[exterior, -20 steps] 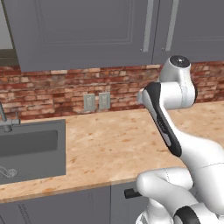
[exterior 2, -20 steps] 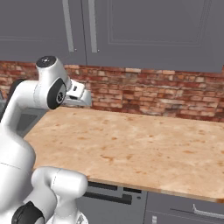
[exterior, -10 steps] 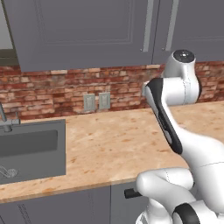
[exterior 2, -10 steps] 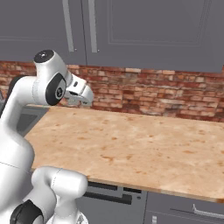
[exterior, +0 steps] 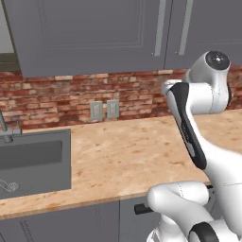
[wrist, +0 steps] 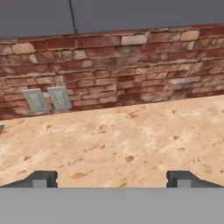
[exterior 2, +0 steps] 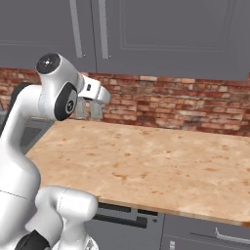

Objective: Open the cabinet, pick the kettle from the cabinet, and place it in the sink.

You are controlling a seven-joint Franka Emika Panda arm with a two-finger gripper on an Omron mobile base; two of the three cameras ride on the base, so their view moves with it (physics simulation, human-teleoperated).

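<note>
Starting out, by my reckoning: the cabinet (exterior: 94, 33) overhead has both doors closed, its slim bar handles (exterior: 159, 28) untouched, so the kettle, presumably inside, is hidden from me. My pincer (wrist: 111, 179) hangs spread wide over the countertop (wrist: 131, 144), grasping nothing. Opening, picking and placing in the sink (exterior: 33, 163) all remain. No writing is legible anywhere.

Red brick backsplash (exterior: 71, 97), speckled countertop (exterior: 127, 151)
</note>
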